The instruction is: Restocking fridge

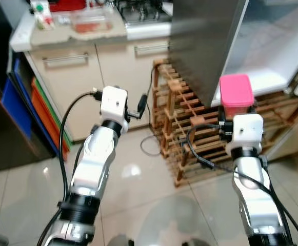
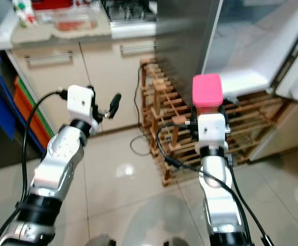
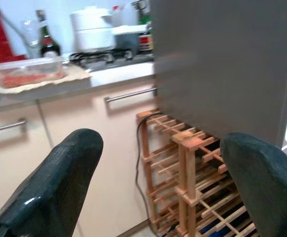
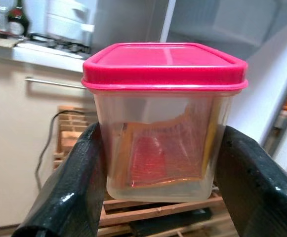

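right claw clamped on pink-lidded tub, left claw spread empty; could clip the fridge side wall at 12 o'clock, slick sides might slip.

Open fridge shelf bare ahead; wooden rack crowds floor below; grey fridge side wall blocks left.

We're in a home kitchen: beige cabinets with metal bar handles, gas hob, steel-grey fridge side wall, wooden slatted rack.
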`<state>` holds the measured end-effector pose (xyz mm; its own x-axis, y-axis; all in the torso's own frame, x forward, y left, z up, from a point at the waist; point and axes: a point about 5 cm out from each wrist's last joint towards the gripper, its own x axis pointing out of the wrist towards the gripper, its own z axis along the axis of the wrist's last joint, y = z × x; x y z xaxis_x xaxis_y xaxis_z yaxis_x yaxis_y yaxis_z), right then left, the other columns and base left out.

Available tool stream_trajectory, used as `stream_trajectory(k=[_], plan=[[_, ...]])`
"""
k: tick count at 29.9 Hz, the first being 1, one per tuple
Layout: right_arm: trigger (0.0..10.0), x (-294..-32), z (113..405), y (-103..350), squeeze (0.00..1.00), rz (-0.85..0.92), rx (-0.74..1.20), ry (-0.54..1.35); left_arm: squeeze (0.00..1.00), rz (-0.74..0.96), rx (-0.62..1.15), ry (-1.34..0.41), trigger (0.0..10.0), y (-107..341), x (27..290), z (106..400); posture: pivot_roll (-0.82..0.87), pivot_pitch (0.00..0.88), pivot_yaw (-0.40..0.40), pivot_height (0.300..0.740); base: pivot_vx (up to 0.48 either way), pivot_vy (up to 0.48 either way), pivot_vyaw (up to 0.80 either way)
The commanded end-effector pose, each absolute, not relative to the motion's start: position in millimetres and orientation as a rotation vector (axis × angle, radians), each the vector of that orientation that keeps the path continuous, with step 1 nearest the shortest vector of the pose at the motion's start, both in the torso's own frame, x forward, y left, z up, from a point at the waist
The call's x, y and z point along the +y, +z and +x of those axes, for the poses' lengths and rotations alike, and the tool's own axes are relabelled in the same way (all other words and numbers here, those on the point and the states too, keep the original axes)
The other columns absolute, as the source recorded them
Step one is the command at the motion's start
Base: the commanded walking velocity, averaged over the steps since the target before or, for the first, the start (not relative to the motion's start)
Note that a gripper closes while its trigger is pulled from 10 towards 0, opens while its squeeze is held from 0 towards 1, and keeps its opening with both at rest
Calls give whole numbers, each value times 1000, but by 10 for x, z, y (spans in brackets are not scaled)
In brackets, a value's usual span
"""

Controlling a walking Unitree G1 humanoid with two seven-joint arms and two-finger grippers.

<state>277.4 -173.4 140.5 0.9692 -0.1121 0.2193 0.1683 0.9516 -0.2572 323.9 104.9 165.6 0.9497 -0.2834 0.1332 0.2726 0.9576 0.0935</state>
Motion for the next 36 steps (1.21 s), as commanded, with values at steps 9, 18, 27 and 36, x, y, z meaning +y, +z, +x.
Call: stream_trajectory(k=[9,18,27,36], plan=[[0,-1743,2769,1469,0,-280,-224,-154,0,85,-161,-280,10000,1704,1011,3261,0,35,46,710,0,-447,752],[0,-1676,2722,1457,0,-257,-229,-134,0,103,-147,-266,10000,1679,1014,3293,-7,38,47,710,0,-440,572],[0,-1666,2715,1448,0,-264,-229,-130,0,92,-147,-268,10000,1682,1022,3303,-4,36,49,710,100,-416,0],[0,-1623,2752,1446,0,-265,-234,-110,0,93,-149,-281,10000,1668,1028,3308,4,21,46,710,314,-359,0]])
